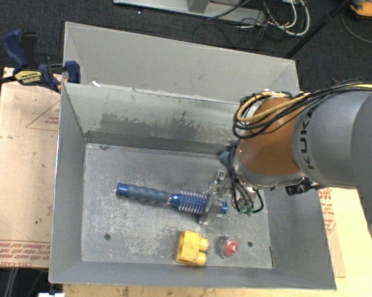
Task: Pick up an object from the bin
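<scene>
A blue brush (160,197) with a long handle lies across the middle of the bin floor, its bristled head pointing right. My gripper (216,202) hangs right at that head, its fingertips down at the bristles. Whether the head sits between the fingers cannot be made out. A yellow toy block (192,248) rests near the front wall, below the gripper. A small clear thing with a red centre (229,248) lies just to its right.
The arm with its orange cover and cables comes in from the right over the bin's right half. The left part of the bin floor is bare metal.
</scene>
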Robot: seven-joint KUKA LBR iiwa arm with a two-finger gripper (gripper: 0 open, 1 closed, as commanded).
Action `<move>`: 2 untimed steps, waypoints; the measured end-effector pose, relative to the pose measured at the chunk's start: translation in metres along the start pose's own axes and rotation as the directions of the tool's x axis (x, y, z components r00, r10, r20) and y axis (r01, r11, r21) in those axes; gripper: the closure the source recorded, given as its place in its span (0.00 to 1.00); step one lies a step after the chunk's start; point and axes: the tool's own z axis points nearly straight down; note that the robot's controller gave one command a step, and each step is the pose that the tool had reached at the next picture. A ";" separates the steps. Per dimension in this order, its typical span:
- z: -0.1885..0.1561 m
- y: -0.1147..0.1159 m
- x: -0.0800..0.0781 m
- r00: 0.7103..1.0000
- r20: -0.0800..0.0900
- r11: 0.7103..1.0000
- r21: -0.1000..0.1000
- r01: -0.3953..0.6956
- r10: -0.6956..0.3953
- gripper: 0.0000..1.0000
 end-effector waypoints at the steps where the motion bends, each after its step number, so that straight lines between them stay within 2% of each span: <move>1: -0.033 0.003 0.011 0.951 -0.012 0.951 -0.003 0.309 -0.309 1.00; 2: -0.135 0.020 0.019 0.956 -0.005 0.956 -0.002 0.293 -0.293 1.00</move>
